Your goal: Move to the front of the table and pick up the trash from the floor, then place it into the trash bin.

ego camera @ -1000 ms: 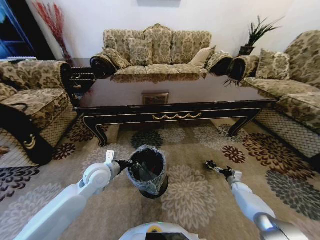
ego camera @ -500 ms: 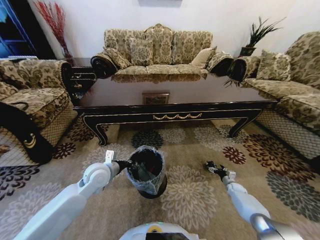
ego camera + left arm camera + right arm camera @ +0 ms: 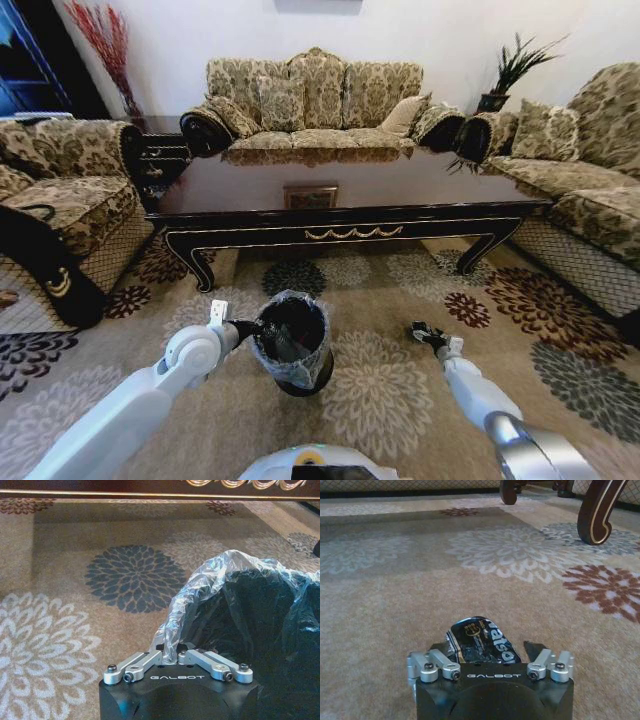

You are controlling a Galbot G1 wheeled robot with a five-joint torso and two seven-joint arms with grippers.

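The head camera looks forward and down from above, taking in the carpet (image 3: 390, 400), the table (image 3: 340, 200) across the middle distance and the sofas behind. The left wrist camera sits close behind its own fingers, facing the trash bin (image 3: 260, 625) and the table's front edge. The right wrist camera sits low over the carpet, facing a table leg (image 3: 597, 512). All three views share the carpet.

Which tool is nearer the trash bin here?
Left. The left tool grips the liner at the trash bin rim; the right tool is apart from it, beside it over the carpet.
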